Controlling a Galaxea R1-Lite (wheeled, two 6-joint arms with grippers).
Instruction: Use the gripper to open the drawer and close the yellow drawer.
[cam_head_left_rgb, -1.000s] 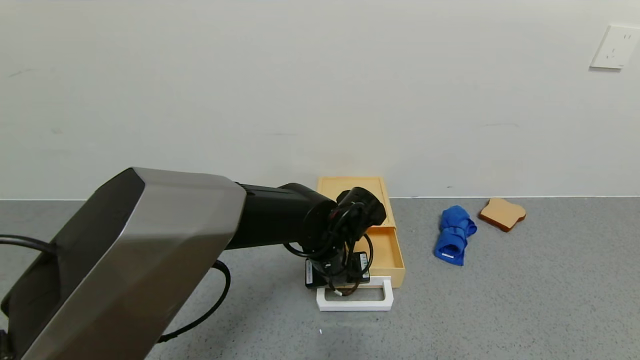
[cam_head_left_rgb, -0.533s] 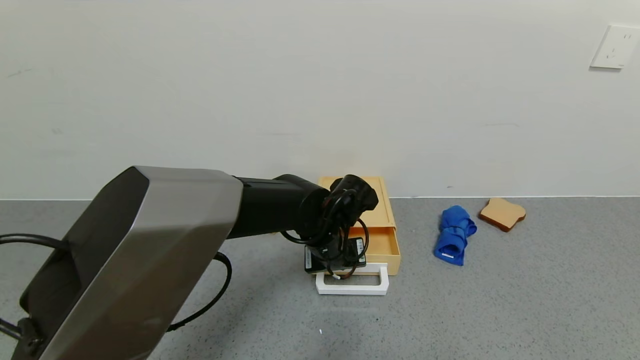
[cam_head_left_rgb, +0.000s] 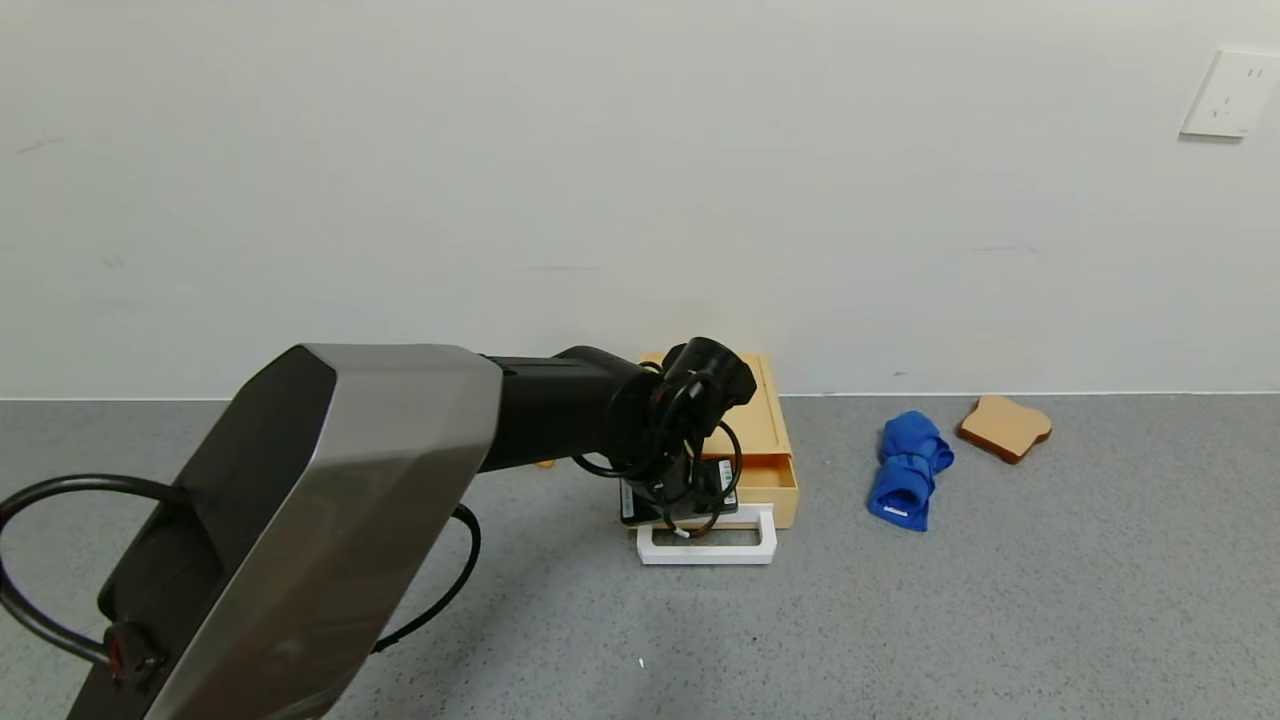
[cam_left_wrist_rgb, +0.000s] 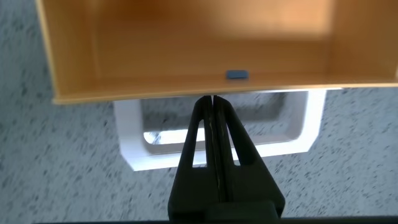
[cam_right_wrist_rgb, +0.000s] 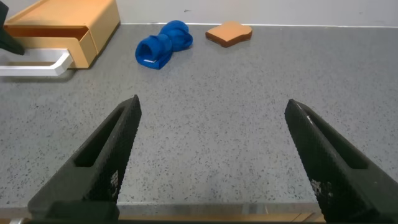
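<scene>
The pale yellow drawer box (cam_head_left_rgb: 765, 410) stands against the wall, its tray (cam_head_left_rgb: 772, 478) pulled out only a little. Its white loop handle (cam_head_left_rgb: 707, 548) faces me. My left gripper (cam_head_left_rgb: 690, 515) hangs over the handle, mostly hidden under its wrist and cables. In the left wrist view the left gripper (cam_left_wrist_rgb: 212, 99) is shut with nothing between its fingers; its tips reach through the handle loop (cam_left_wrist_rgb: 130, 146) and touch the tray's front wall (cam_left_wrist_rgb: 155, 90). My right gripper (cam_right_wrist_rgb: 211, 155) is open and empty, well above the grey table, far from the drawer (cam_right_wrist_rgb: 68, 25).
A rolled blue cloth (cam_head_left_rgb: 908, 468) lies right of the drawer, and a bread slice (cam_head_left_rgb: 1005, 427) lies beyond it near the wall. Both show in the right wrist view, the cloth (cam_right_wrist_rgb: 163, 43) and the bread (cam_right_wrist_rgb: 229, 33). A wall socket (cam_head_left_rgb: 1228, 95) is at the upper right.
My left gripper has moved toward the wall, and the tray and its handle have slid back with it into the box. The cloth and bread have not moved.
</scene>
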